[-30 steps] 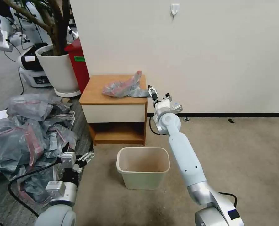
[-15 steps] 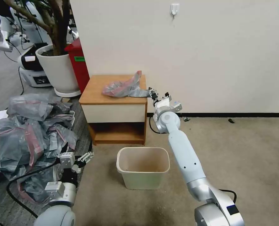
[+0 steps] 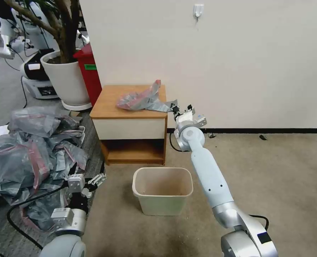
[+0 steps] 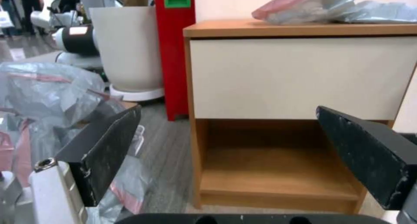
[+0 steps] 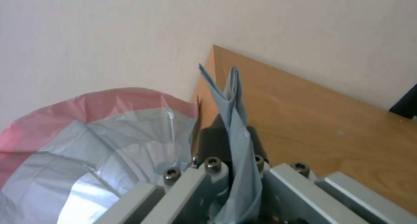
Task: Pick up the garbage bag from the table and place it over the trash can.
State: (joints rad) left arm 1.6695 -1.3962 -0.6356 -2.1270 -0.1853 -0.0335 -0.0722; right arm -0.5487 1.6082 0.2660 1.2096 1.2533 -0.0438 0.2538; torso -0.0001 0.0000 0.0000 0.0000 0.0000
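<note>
The garbage bag (image 3: 140,99), crumpled grey with a pink band, lies on the table (image 3: 108,103) near its right side. My right gripper (image 3: 174,107) is at the table's front right corner, shut on a grey tail of the bag. In the right wrist view that twisted tail (image 5: 237,119) runs between the fingers of the right gripper (image 5: 232,146), over the wooden top (image 5: 330,119). The cream trash can (image 3: 162,194) stands on the carpet in front of the table. My left gripper (image 3: 94,180) hangs low on the left, open, with nothing between its fingers (image 4: 108,146).
A heap of grey-and-pink bags (image 3: 26,150) covers the floor on the left. A white plant pot (image 3: 67,80) and a red box (image 3: 88,71) stand behind the table's left side. The wall runs right behind the table. Open carpet (image 3: 272,171) lies on the right.
The bag's grey tail now stretches past the table's right edge into the right gripper, which shifted slightly. The left gripper stayed about where it was.
</note>
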